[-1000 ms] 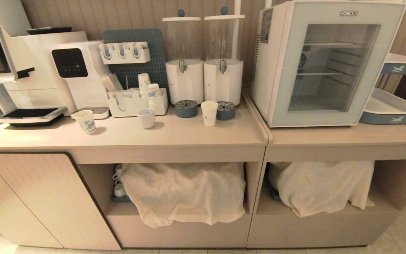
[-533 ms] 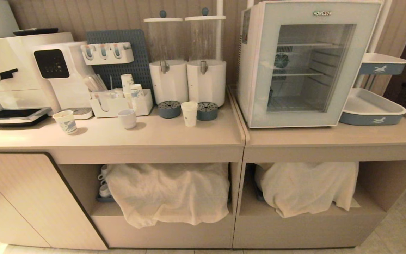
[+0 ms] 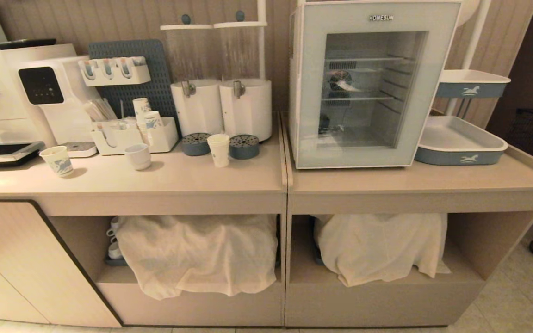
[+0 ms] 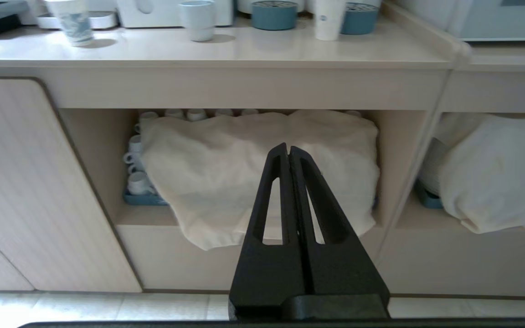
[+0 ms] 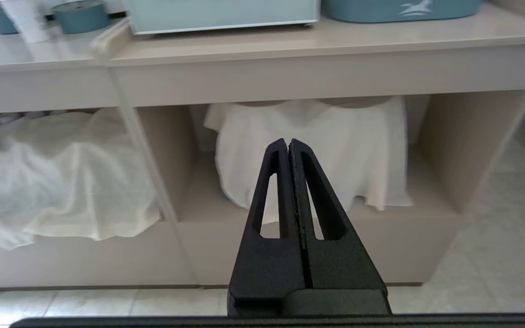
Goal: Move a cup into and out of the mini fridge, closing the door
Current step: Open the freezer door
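Note:
The tall white paper cup (image 3: 220, 150) stands on the left counter between two blue round drip trays, and its lower part shows in the left wrist view as the cup (image 4: 329, 20). To its right on the second counter stands the white mini fridge (image 3: 294, 69), its glass door (image 3: 369, 88) closed, wire shelves visible inside. Neither arm appears in the head view. My left gripper (image 4: 288, 148) is shut and empty, held low in front of the cabinet's open shelf. My right gripper (image 5: 288, 142) is also shut and empty, low before the right cabinet shelf.
A patterned paper cup (image 3: 57, 160) and a squat white cup (image 3: 138, 156) stand left of the tall cup. Two drink dispensers (image 3: 222, 104), a coffee machine (image 3: 40, 92) and an organiser sit at the back. Blue-white trays (image 3: 461, 145) lie right of the fridge. Cloths (image 3: 192, 252) cover the lower shelves.
The whole scene has shifted left in the head view, so the camera has moved right; the fridge now sits nearer the picture's middle. Nothing on the counters has moved.

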Robot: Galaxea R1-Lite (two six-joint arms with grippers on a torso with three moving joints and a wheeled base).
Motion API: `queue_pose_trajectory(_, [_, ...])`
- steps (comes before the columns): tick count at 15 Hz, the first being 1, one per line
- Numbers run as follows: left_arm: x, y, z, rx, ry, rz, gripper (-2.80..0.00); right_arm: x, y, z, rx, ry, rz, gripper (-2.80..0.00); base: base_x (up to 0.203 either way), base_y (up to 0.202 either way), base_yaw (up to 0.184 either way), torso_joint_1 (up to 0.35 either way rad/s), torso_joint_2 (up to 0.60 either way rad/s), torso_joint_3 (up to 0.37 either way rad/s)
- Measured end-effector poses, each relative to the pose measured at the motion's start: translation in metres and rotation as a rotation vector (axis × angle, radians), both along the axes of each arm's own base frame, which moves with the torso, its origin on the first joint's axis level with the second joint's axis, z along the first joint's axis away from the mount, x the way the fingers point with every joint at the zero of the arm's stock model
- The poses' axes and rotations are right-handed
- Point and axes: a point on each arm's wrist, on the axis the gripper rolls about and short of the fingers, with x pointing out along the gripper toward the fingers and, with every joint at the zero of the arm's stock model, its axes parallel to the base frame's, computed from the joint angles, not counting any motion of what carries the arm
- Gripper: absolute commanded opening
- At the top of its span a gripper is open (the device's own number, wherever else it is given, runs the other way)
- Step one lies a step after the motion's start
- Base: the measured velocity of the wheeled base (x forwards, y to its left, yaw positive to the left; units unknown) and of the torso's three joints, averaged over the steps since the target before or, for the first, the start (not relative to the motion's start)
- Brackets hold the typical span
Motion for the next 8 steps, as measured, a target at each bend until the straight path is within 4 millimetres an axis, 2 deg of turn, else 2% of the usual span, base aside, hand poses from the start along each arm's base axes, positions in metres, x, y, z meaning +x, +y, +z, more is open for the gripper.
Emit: queue_pose_trajectory(8, [0.0000, 0.0000, -0.0001, 0.000, 0.001, 0.000, -2.80, 0.0000, 0.0000, 0.0001, 0.000, -0.001, 0.000, -2.80, 0.000, -0.193, -0.001, 0.003, 0.00, 0.003])
